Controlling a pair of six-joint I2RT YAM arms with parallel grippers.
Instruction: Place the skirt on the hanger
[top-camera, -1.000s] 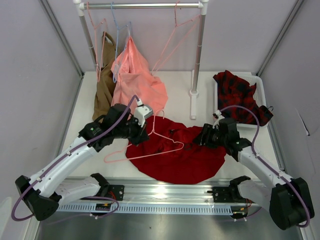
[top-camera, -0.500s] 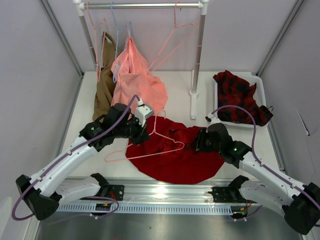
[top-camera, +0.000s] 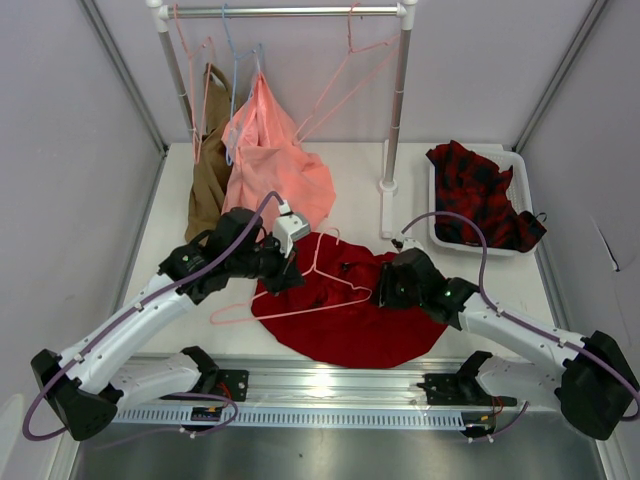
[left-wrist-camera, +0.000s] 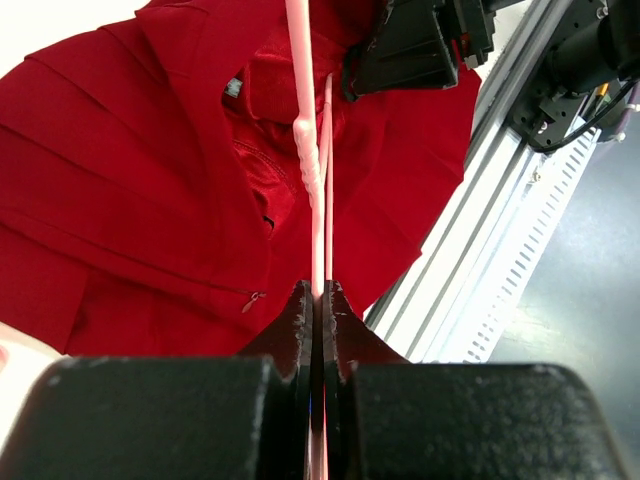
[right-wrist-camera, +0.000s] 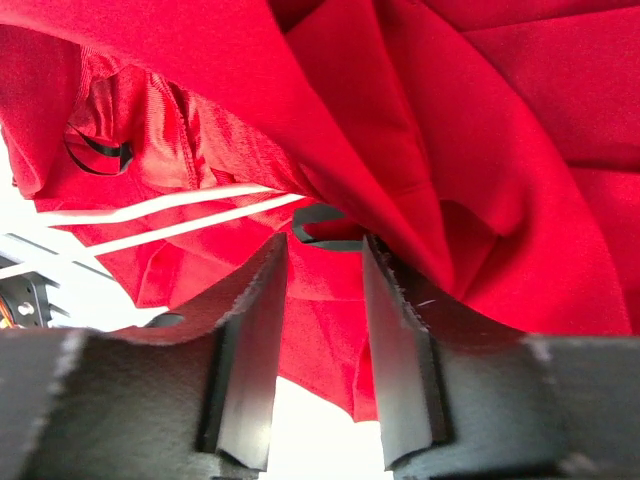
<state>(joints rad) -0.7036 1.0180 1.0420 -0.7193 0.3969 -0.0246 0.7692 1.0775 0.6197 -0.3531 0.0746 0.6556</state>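
Where skirt (right-wrist-camera: 400, 130) bunches, right pincer's (right-wrist-camera: 322, 252) grip is unclear.

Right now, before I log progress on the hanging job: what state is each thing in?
skirt: spread on the table, not hung.
hanger: across the skirt, wire pinched.
left gripper: shut on the hanger.
right gripper: jaws apart at a skirt fold; grip unclear.
checked garment: heaped in the bin.
salmon garment: hanging on the rack.
brown garment: hanging on the rack.

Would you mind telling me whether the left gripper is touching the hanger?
Touching. In the left wrist view, the left gripper is shut on the hanger's pink wire, which runs out from between its fingertips over the skirt.
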